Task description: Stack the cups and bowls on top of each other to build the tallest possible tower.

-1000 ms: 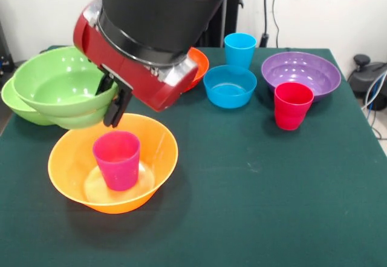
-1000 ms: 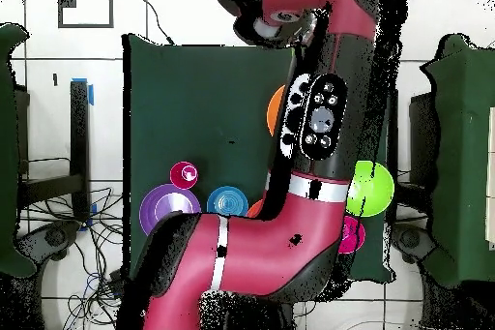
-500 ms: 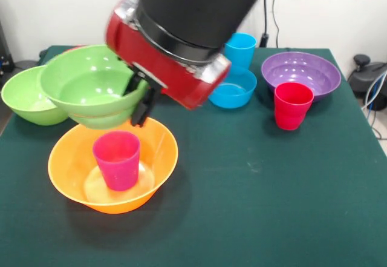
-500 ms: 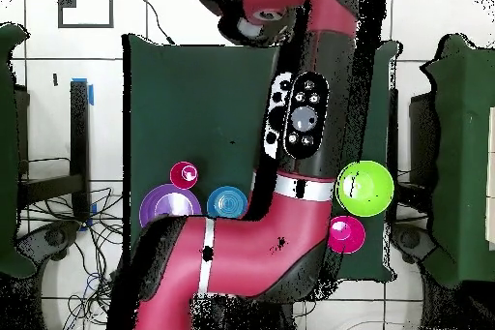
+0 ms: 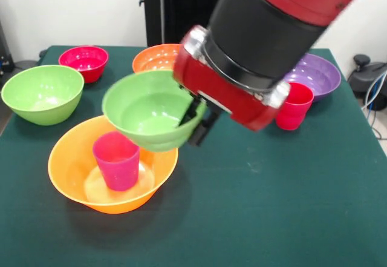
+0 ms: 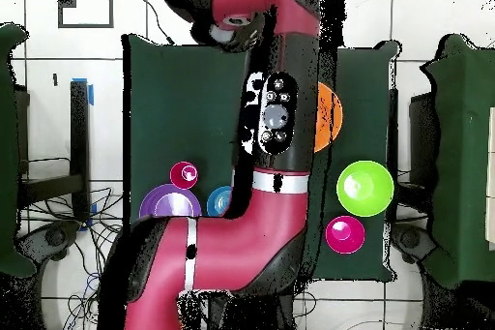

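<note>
The gripper (image 5: 195, 120) grips a glossy lime bowl (image 5: 151, 109) by its right rim, apparently clear above the orange bowl (image 5: 72, 158), whose smooth tapered magenta cup (image 5: 116, 160) stands upright inside, near left on the green cloth (image 5: 272, 206).

You cannot see the tool's (image 5: 196, 121) fingertips clearly: the held green bowl (image 5: 152, 111) covers one side. The arm (image 5: 272, 31) hides the blue bowl and blue cup entirely in the front view, plus part of the purple bowl (image 5: 317, 73) and the red cup (image 5: 294, 106). Overhead, the arm (image 6: 276, 152) covers most of the orange bowl (image 6: 330, 117) and part of the blue bowl (image 6: 220, 200).
</note>
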Controlling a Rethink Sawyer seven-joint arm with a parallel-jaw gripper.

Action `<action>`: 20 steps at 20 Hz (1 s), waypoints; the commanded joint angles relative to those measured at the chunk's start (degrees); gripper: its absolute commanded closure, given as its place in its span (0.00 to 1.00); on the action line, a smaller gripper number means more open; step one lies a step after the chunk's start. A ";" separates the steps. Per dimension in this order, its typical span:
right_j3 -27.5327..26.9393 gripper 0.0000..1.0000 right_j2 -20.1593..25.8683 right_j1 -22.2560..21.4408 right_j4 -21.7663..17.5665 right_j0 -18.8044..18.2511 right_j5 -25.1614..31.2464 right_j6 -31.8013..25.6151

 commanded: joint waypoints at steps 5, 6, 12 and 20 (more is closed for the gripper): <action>3.18 1.00 4.39 3.45 -3.28 1.32 0.76 -2.40; 3.42 1.00 4.04 3.46 -3.09 1.27 0.63 -2.46; 9.34 1.00 -0.33 2.10 -0.06 1.28 -3.68 -2.06; 23.88 1.00 -4.80 -5.51 5.15 1.23 -9.73 -1.48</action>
